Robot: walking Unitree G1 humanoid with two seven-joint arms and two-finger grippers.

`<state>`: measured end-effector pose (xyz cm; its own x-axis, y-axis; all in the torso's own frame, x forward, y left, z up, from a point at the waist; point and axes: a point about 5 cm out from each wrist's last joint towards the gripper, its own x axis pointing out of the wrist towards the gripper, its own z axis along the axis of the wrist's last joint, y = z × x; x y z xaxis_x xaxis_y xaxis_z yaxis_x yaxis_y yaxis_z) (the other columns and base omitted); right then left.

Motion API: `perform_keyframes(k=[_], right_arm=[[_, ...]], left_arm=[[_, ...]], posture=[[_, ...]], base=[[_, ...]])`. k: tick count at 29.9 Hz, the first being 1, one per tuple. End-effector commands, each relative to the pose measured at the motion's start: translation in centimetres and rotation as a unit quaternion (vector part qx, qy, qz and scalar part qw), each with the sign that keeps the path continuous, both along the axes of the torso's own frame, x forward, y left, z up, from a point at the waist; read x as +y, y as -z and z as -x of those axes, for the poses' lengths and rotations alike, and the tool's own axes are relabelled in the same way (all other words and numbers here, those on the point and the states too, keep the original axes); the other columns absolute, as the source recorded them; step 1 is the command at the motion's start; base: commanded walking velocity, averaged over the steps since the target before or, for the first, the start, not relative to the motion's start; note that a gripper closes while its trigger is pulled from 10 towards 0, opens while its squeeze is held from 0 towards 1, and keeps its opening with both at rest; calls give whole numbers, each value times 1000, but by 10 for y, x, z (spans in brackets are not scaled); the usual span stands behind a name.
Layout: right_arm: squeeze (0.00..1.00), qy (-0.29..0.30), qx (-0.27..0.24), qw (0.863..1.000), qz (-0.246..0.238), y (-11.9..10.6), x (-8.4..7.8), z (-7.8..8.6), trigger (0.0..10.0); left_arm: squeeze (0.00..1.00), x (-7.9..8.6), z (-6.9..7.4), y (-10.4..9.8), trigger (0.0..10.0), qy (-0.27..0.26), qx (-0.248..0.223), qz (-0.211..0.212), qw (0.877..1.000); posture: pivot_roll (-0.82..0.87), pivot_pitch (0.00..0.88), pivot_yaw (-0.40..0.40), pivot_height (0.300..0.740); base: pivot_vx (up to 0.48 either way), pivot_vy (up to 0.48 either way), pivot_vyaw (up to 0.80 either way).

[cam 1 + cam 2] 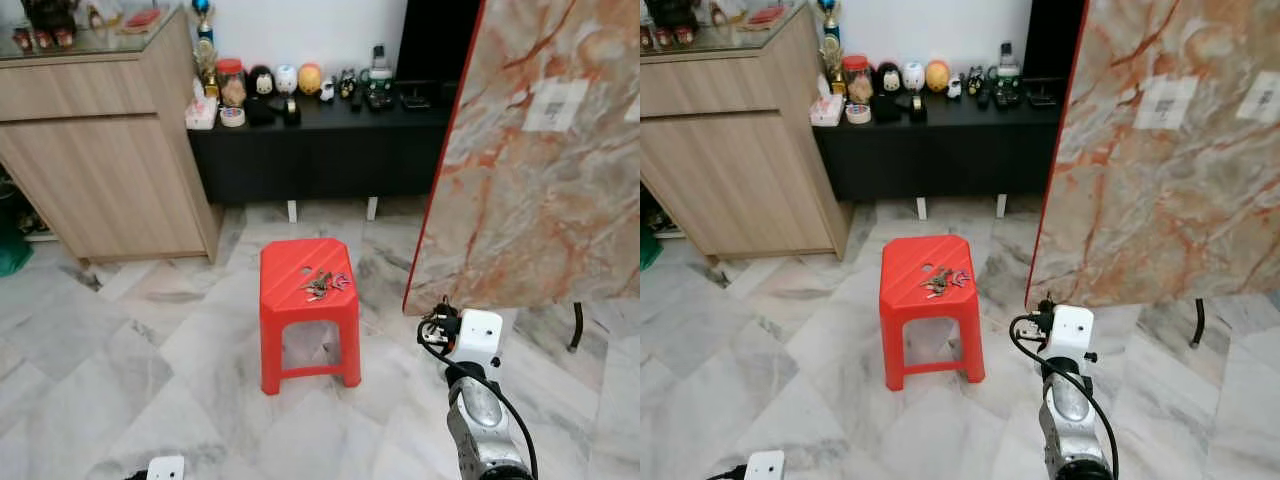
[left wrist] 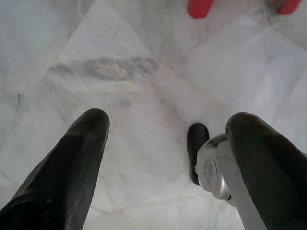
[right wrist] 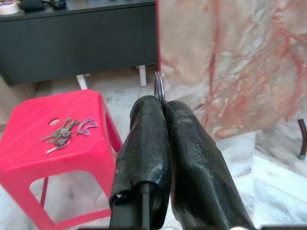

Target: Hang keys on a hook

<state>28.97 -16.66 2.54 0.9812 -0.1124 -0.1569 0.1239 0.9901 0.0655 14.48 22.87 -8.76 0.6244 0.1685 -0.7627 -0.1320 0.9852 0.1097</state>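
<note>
A bunch of keys (image 1: 325, 283) lies on top of a red plastic stool (image 1: 290, 265) in the middle of the marble floor. My right arm (image 1: 478, 400) reaches forward to the right of the stool, in front of a marble panel (image 1: 540, 180). In the right wrist view my right gripper (image 3: 160, 103) is shut on a thin metal ring (image 3: 159, 85) that sticks out past the fingertips, while the keys (image 3: 67, 132) lie off to the side on the stool. My left gripper (image 2: 168, 122) hangs open over bare floor, holding nothing.
The red-veined marble panel carries white square patches (image 1: 556, 104) and stands at the right. A low black sideboard (image 1: 320, 150) with figurines runs along the back wall. A wooden cabinet (image 1: 110, 160) stands at the back left. Open floor surrounds the stool.
</note>
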Motion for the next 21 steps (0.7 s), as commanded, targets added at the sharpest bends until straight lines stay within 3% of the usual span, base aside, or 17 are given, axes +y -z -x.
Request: perform_keyframes(k=[1,3,9,21], right_arm=[[0,9,-5,1000,-4,-3,-2,-3,10000],[0,10,-2,1000,-1,-3,-2,-3,10000],[0,5,-9,1000,18,-5,-1,-4,10000],[0,8,-8,1000,7,-5,0,-5,10000]], left_arm=[[0,-1,3,2,10000,8,12,-1,1000],[0,-1,4,2,10000,7,13,-1,1000],[0,-1,4,2,10000,8,13,0,1000],[0,-3,4,3,10000,13,13,0,1000]], posture=[[14,21,-10,740],[14,21,-10,740],[14,20,-10,740],[11,3,-7,740]], base=[[262,0,-788],[266,0,-775],[265,0,0],[266,0,-66]])
